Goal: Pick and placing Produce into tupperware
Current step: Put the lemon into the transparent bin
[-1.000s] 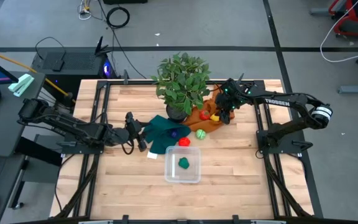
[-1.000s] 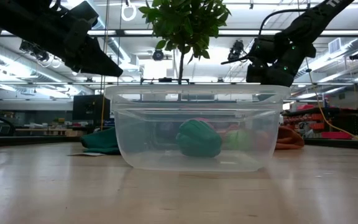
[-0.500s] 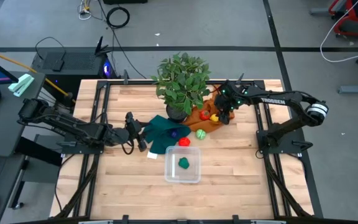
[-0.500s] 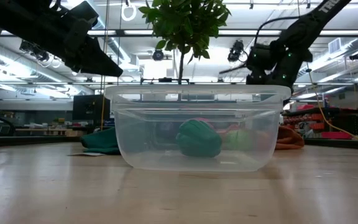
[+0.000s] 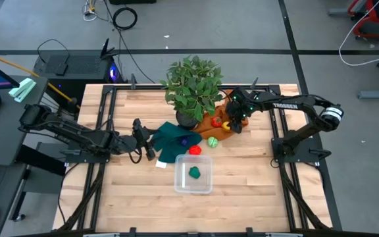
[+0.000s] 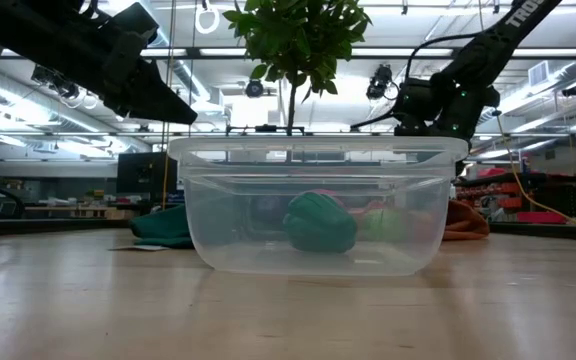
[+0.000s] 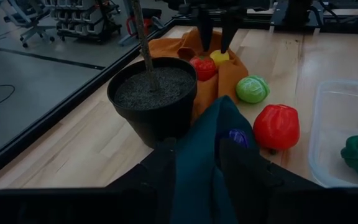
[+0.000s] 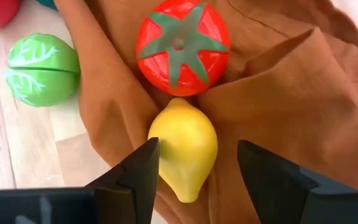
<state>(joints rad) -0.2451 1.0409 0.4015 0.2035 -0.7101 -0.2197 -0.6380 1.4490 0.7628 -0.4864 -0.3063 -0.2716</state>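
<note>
Wooden counter [image 5: 242,171] carries everything; the right claw [image 8: 197,163] hangs released over the yellow lemon [image 8: 183,147], which sits between its fingers on rumpled orange cloth [image 8: 278,81]. Closing could snag a fold or nudge the tomato [image 8: 182,45] beyond. Glossy, smooth, pointed lemon may slip

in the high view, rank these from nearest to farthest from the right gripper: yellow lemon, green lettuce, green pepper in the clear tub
1. Yellow plastic lemon, on the orange cloth, right under the open right gripper.
2. Round green lettuce, on bare wood just off the cloth's edge.
3. Dark green pepper, inside the clear plastic tupperware, toward the table's front.
</note>
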